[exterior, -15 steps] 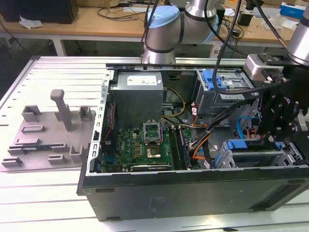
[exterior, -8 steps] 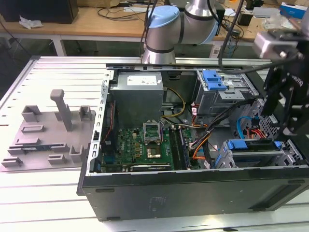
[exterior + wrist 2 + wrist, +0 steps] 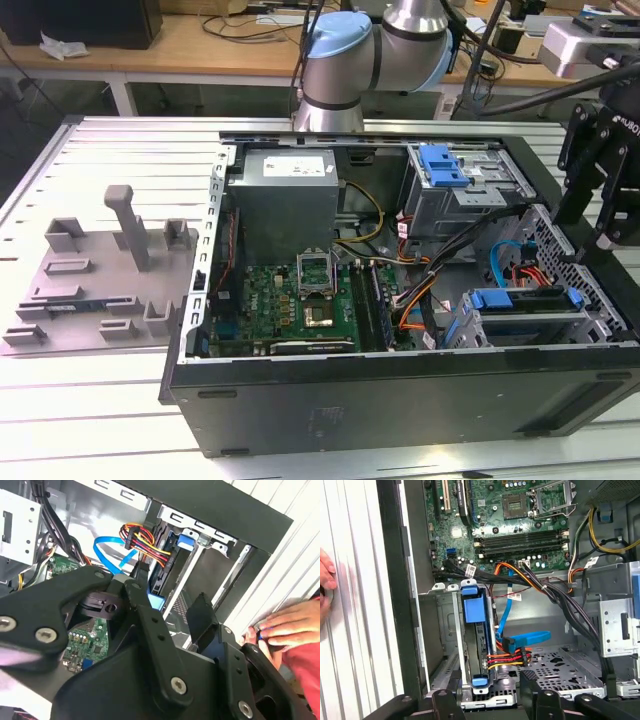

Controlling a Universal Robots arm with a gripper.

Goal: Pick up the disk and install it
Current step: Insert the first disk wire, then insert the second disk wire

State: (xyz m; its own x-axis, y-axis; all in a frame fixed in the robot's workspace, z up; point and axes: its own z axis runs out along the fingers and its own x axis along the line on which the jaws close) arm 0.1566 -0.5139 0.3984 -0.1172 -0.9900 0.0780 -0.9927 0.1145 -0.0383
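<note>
A ribbed grey metal table (image 3: 120, 150) fills the foreground; a wooden workbench (image 3: 200, 45) strewn with cables stands behind.

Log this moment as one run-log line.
gripper: above drive cage, holding nothing | silver-grey disk in blue plastic carrier: seated in cage, cables attached | open black computer case | person's hand on table

— What stands near the fingers (image 3: 490, 700)?
— In the first wrist view, the disk (image 3: 474, 635) in its blue carrier sits upright in the drive cage (image 3: 447, 630) just ahead of them, with red-yellow power wires (image 3: 507, 659) and a blue data cable (image 3: 525, 639) plugged in beside it.
— Any open room?
— The perforated case floor (image 3: 560, 670) beyond the cables lies bare. A black cable bundle (image 3: 555, 597) crosses farther on, and a person's hand (image 3: 325, 580) rests on the table (image 3: 355, 630) outside the case wall.
</note>
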